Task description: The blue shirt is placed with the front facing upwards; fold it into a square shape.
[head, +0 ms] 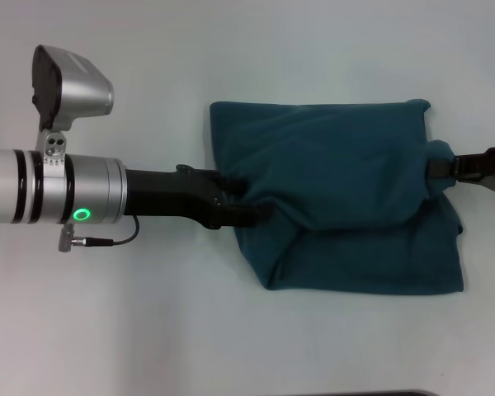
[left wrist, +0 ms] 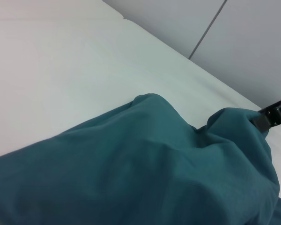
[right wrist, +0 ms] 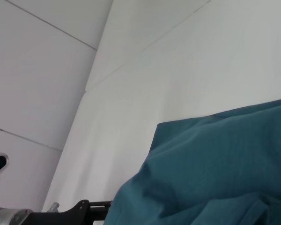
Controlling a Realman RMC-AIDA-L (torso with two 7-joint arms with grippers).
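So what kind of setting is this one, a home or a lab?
Probably a lab or test bench, not a home. A plain white table carries only the blue shirt, partly folded, with the left gripper and right gripper at its two sides. Behind it are bare pale wall panels.

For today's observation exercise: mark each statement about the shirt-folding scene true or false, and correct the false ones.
1. The blue shirt lies spread flat with sleeves out. False: it is folded over into a bunched rectangle.
2. The left tool meets the shirt's left edge. True.
3. The right tool is parked away from the shirt. False: it is at the shirt's right edge.
4. White chest lettering shows. False: none is visible.
5. The shirt rests on a pale table. True.
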